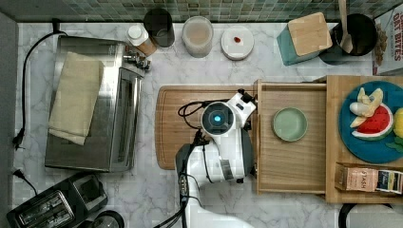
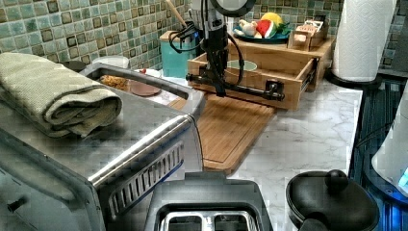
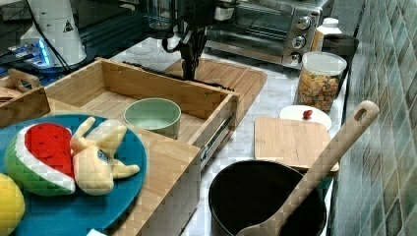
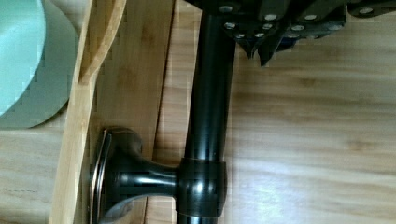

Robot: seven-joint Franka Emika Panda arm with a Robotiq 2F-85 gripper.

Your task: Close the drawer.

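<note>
Wooden drawer [image 1: 294, 161] is seen fully pulled out, green bowl [image 1: 289, 124] inside; the claw [image 2: 219, 79] is set at its black handle [image 2: 240, 88], grip state indiscernible; closing remains undone.

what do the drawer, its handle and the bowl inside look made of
Drawer: light wood, perhaps bamboo, with visible grain and a matte finish. Handle: likely black metal, glossy with highlights. Bowl: pale green, smooth and matte; ceramic or plastic, hard to tell.

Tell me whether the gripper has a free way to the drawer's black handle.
Probably yes: the gripper is already down at the handle on the open drawer, over the cutting board, with nothing between them.
</note>
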